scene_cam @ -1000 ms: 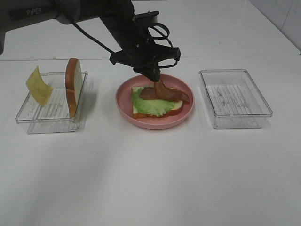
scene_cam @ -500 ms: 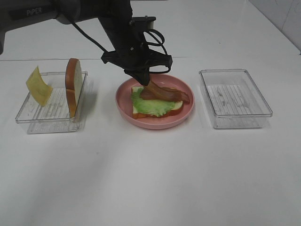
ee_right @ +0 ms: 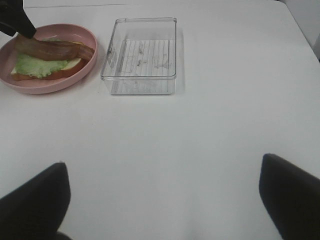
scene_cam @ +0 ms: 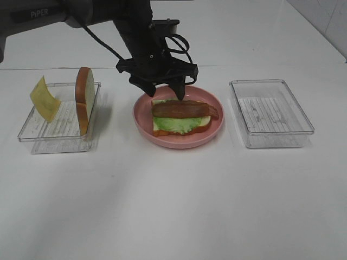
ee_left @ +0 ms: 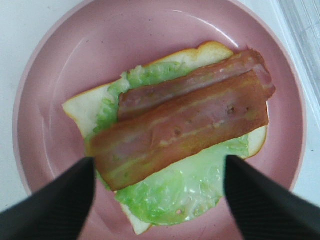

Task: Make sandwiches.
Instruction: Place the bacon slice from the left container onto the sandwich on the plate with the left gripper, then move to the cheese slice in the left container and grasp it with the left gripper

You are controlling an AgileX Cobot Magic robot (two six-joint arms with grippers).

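Exterior high view is showing the left arm [scene_cam: 103, 13] reaching over the pink plate [scene_cam: 214, 110] at the middle of the white worktop [scene_cam: 173, 206]. Its jaws are standing wide apart and pointing down, just above the sandwich, with nothing between them. One dark tip is hanging over the plate's back rim and the other near the back edge of the stack; whether either is touching it, I cannot tell.

On the plate a bread slice [scene_cam: 201, 123] is lying flat. A green lettuce leaf [scene_cam: 176, 125] is spreading over it and hanging past its front edge, and reddish-brown bacon strips [scene_cam: 181, 109] are lying lengthwise on top. From the left wrist view, two strips are resting side by side across the lettuce, overlapping a little. The black jaw tips are sitting clear of them on either side.

To the left, a clear tray [scene_cam: 32, 135] is holding a second bread slice [scene_cam: 82, 100], which is standing on edge against the tray's right wall. A yellow cheese square [scene_cam: 44, 98] is leaning tilted at the tray's left wall, its top rising above the rim.

To the right of the plate, well apart from it, another clear tray [scene_cam: 271, 111] is sitting with nothing inside.

From the right wrist view, the right jaws are spreading wide, gripping nothing, hovering over bare worktop well short of that tray.
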